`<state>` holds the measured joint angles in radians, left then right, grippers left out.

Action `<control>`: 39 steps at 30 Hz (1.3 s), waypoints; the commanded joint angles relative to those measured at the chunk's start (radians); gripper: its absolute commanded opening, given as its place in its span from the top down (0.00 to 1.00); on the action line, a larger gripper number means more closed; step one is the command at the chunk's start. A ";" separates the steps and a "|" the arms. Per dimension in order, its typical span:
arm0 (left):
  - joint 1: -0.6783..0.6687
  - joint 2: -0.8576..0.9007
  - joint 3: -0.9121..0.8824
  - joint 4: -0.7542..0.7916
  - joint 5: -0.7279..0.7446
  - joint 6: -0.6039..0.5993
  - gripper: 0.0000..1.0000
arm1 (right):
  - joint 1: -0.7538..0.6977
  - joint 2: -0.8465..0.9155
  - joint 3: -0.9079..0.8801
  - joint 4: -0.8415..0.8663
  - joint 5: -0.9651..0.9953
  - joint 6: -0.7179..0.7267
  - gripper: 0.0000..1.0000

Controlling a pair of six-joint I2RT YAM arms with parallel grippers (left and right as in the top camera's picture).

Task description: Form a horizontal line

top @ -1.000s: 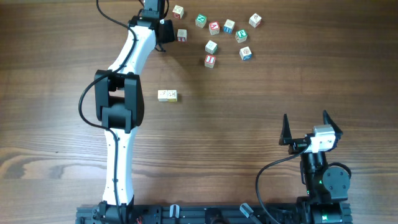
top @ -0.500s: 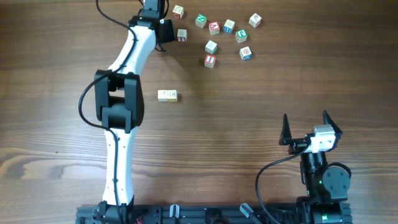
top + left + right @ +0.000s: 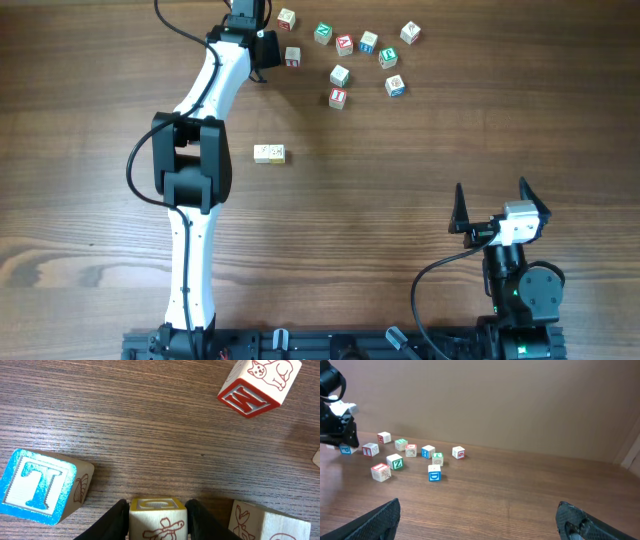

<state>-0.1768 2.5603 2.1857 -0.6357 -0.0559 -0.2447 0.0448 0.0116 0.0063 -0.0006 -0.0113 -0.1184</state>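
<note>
Currently the left claw (image 3: 158, 510) is clenching a small pale wooden cube with a yellow-bordered top face (image 3: 159, 524), one finger pressing on each side of it, at the far-left end of the scatter. Whether that cube is resting on the brown wood-grain desk (image 3: 420, 150) or lifting off it, I am not able to tell. The horizontal line (image 3: 269, 153) is only beginning. In the overhead view it is showing as a short pale row, apparently two cubes touching side by side, lying mid-desk just right of the left arm and well apart from the scatter. Most of the work is waiting in the loose cubes (image 3: 340, 75): some ten are lying unaligned along the far side, with gaps between them. In the left wrist view a blue-faced T cube (image 3: 40, 487) and a red-bordered W cube with a cat drawing (image 3: 260, 385) are sitting near the held one. The right claw (image 3: 491, 205) is standing released, jaws wide, near its base and well apart from every cube. My reading is that the task is running at an early stage, with one more cube in hand and waiting to be carried to the row's end.
</note>
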 commanded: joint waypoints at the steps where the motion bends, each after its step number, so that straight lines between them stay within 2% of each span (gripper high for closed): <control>1: 0.000 -0.043 -0.006 0.003 -0.017 0.006 0.58 | -0.005 -0.007 -0.001 0.004 -0.013 -0.011 0.00; 23: 0.000 -0.082 -0.006 -0.055 -0.017 0.006 0.63 | -0.005 -0.007 -0.001 0.003 -0.013 -0.011 0.00; 25: 0.000 -0.080 -0.006 -0.065 -0.017 0.006 0.63 | -0.005 -0.007 -0.001 0.003 -0.013 -0.011 0.00; 27: 0.000 -0.077 -0.006 -0.065 -0.017 0.006 0.57 | -0.005 -0.007 -0.001 0.004 -0.013 -0.011 0.00; 33: -0.001 -0.071 -0.007 -0.073 -0.016 0.006 0.55 | -0.005 -0.006 -0.001 0.003 -0.013 -0.011 0.00; 36: -0.002 -0.069 -0.007 -0.074 -0.017 0.006 0.60 | -0.005 -0.004 -0.001 0.003 -0.013 -0.011 0.00; 39: -0.003 -0.068 -0.007 -0.085 -0.016 0.006 0.59 | -0.005 -0.004 -0.001 0.004 -0.013 -0.012 0.00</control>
<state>-0.1768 2.5206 2.1857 -0.7116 -0.0563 -0.2447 0.0448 0.0116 0.0063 -0.0006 -0.0116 -0.1184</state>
